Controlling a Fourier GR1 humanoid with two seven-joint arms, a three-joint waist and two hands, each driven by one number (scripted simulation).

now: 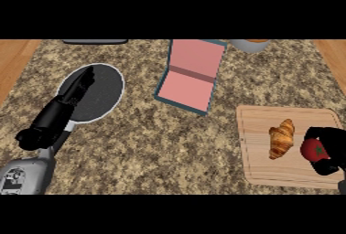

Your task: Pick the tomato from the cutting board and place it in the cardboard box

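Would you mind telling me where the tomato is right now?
In the head view the tomato sits at the far right, over the cutting board, just right of the croissant, with the right hand curled round it.

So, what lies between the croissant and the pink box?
Only bare counter and the cutting board's edge separate croissant and box, in the head view.

Grey left forearm (25, 176) ending in a black left hand (64, 103); right hand (331, 151) black too

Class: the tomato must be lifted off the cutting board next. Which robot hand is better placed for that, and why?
The right robot hand: its fingers already curl round the tomato on the cutting board. The left robot hand is far across the counter.
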